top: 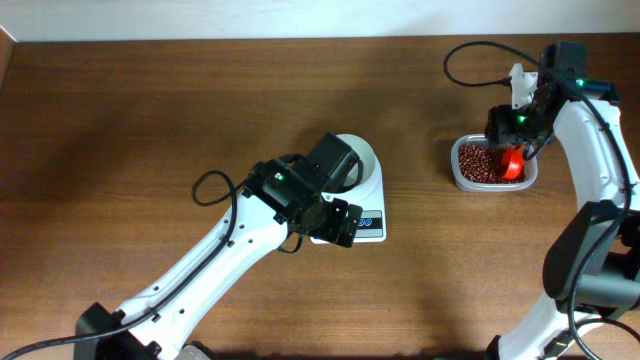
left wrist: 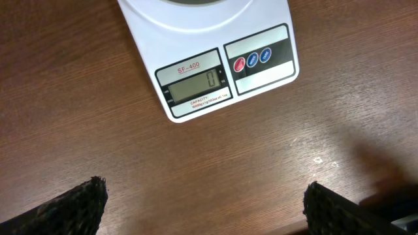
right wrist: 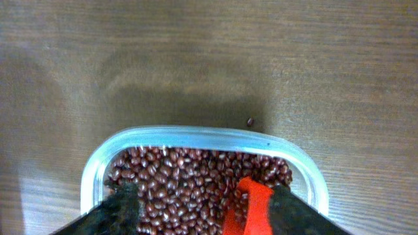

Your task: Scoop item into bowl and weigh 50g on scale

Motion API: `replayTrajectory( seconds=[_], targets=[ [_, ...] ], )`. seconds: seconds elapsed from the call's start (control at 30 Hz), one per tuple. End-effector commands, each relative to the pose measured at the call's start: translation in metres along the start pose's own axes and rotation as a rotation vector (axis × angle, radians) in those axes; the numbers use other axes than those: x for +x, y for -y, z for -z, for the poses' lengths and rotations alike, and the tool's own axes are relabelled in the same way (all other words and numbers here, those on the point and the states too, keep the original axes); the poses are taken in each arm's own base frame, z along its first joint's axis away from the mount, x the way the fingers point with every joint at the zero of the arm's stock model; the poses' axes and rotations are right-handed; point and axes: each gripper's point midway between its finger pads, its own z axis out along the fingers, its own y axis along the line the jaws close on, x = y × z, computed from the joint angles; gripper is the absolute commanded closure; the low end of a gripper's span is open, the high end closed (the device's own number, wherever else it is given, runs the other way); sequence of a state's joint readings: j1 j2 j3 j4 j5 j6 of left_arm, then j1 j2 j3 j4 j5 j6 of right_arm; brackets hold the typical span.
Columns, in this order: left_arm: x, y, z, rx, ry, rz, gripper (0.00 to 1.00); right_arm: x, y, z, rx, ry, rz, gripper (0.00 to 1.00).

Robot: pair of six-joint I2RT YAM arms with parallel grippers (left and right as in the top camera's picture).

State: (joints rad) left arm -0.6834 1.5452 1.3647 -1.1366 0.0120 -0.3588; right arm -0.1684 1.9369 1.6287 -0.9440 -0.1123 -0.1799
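White arms (top: 200, 265), black, perhaps ribbed fingers (left wrist: 72, 209)

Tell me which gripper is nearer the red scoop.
Right. The right gripper hangs over the bean tub, the scoop between its jaws; the left gripper is far off, over the scale.

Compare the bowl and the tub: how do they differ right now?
The bowl is round and white; the tub is clear and rounded-rectangular. The bowl sits on the scale, the tub on the table. The tub holds beans and a red scoop; the bowl's visible part shows none. Both are open-topped.
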Motion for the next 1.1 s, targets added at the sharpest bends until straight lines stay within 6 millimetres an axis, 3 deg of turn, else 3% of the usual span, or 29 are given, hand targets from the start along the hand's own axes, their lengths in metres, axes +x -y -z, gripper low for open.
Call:
replayTrajectory(
  seconds=[0.0,0.3,0.4,0.43,0.5,0.63,1.07],
  targets=[
    [0.001,0.001,0.005,0.012,0.012,-0.01,0.01,0.012,-0.002,-0.005,0.0,-0.047,-0.005,0.34],
    [0.001,0.001,0.005,0.012,0.012,-0.01,0.01,0.038,-0.005,-0.003,-0.007,-0.154,-0.018,0.37],
    [0.001,0.001,0.005,0.012,0.012,-0.01,0.01,0.041,0.007,-0.002,0.066,-0.17,-0.093,0.37],
    [0.001,0.001,0.005,0.012,0.012,-0.01,0.01,0.04,0.007,-0.002,0.067,-0.167,-0.092,0.39],
    [0.001,0.001,0.005,0.012,0.012,-0.01,0.01,0.038,0.007,-0.002,0.068,-0.158,-0.093,0.55],
    [0.001,0.001,0.005,0.012,0.012,-0.01,0.01,0.044,0.007,-0.001,0.071,-0.18,-0.114,0.58],
    [0.001,0.001,0.005,0.012,0.012,-0.01,0.01,0.054,0.005,0.001,0.075,-0.222,-0.167,0.89]
  ],
)
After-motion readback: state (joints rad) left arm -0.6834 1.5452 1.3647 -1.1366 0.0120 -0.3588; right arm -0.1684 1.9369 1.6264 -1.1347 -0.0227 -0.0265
